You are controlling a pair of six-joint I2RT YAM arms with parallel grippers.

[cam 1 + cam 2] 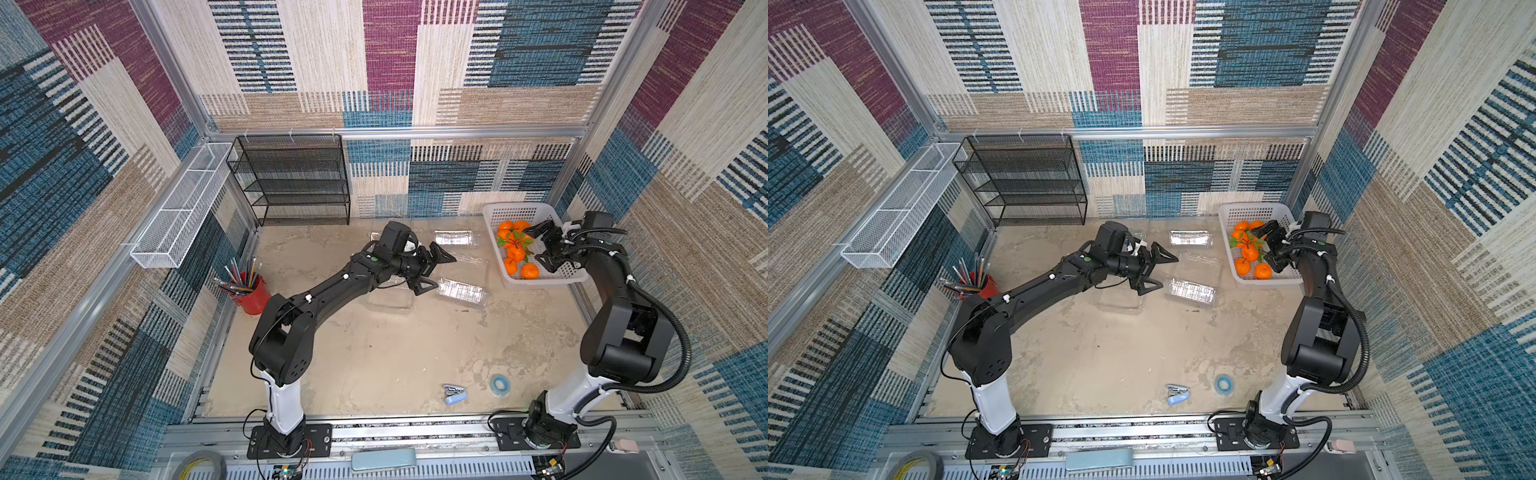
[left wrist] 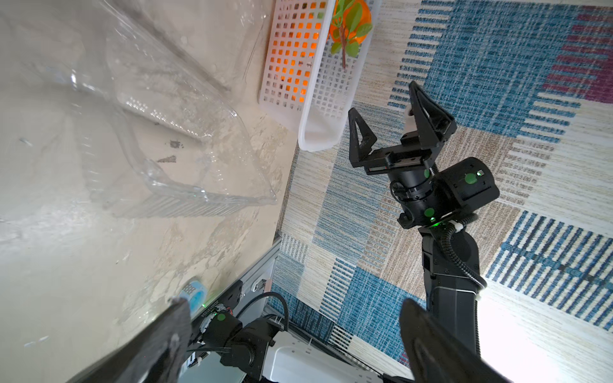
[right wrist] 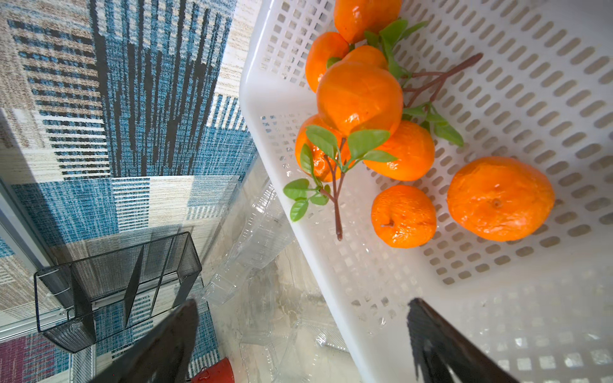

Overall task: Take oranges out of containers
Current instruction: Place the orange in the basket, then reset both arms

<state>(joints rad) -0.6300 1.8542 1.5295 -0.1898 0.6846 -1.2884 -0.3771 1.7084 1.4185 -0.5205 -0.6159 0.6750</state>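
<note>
Front rail [image 1: 415, 432] closest, both arm bases bolted on it. Just past it on the table [image 1: 374, 353]: stapler [image 1: 455, 393] and blue tape roll [image 1: 497, 383], near each other, toward the right arm's side

Left gripper [image 1: 445, 273]: jaws spread wide, nothing between them. Arm reaches to mid-table, gripper hovering among the containers [image 1: 461, 291]. Left wrist view shows its fingers [image 2: 172, 331] far apart. One open container [image 2: 185, 139] lies on the table ahead of them, with no fruit in it

Containers: clear plastic, ribbed sides, lying in a loose group toward the back of the table, between the left gripper and the basket [image 1: 517, 206]. Hard to count, since their edges fade into the table. Those that show look empty

Right gripper [image 1: 530, 246]: jaws wide apart, holding nothing. It hangs over the basket, clear of the fruit. Plainest from the left wrist view, where both its fingers stand open above the basket rim

Oranges [image 1: 515, 251]: all in the white basket, at the table's back right corner, bunched on the side toward the left arm. Right wrist view gives eight [image 3: 360, 96]. Most are piled together on brown stems with green leaves. Two loose ones lie just beside each other, a little off the pile

Left side: red cup [image 1: 251, 293] full of pencils at the table edge. Black mesh shelf [image 1: 291, 178] against the back wall. White wire tray [image 1: 178, 208] hung on the left wall
</note>
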